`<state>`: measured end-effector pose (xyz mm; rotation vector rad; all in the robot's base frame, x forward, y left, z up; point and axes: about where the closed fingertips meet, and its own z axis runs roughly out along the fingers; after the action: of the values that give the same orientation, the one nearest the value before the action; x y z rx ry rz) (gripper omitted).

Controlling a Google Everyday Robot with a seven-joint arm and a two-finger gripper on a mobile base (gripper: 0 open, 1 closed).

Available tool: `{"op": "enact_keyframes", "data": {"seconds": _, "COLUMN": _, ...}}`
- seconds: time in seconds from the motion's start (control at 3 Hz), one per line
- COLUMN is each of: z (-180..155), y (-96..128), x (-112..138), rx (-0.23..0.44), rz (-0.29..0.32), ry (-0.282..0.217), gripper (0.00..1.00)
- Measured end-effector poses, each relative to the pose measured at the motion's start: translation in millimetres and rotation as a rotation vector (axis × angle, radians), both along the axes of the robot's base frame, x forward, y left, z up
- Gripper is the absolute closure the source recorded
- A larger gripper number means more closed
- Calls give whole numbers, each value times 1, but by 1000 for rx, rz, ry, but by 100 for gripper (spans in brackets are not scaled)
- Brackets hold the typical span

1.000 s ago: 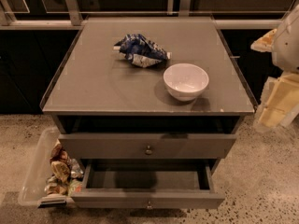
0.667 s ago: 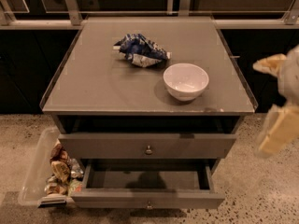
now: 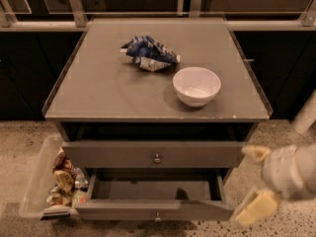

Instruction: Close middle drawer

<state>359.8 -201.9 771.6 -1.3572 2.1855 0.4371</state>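
While the middle drawer (image 3: 123, 210) stands pulled well out below the table (image 3: 98, 93), its shallow grey tray showing, the pincer (image 3: 255, 180) hangs just beside its right front corner, fingers spread and grasping nothing. At the drawer's left sits a clear bin (image 3: 35, 179) of snack packets. Farther back, on the table, rest a white bowl (image 3: 196, 85) and, behind it, a crumpled blue bag (image 3: 149, 53).

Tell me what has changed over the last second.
The gripper dropped from beside the tabletop's right edge to the right end of the open middle drawer, fingers spread, holding nothing. The drawer, bowl, crumpled bag and snack bin stayed put.
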Motion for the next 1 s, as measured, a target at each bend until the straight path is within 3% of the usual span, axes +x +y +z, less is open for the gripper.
{"op": "enact_keyframes", "data": {"seconds": 0.33, "z": -108, "y": 25, "x": -33, "rx": 157, "rz": -19, "ry": 178, "gripper": 0}}
{"op": "enact_keyframes", "data": {"seconds": 0.67, "z": -179, "y": 38, "x": -56, "rx": 242, "rz": -57, "ry": 310, "gripper": 0}}
{"op": "enact_keyframes", "data": {"seconds": 1.0, "z": -192, "y": 41, "x": -60, "rx": 263, "rz": -57, "ry": 336, "gripper": 17}}
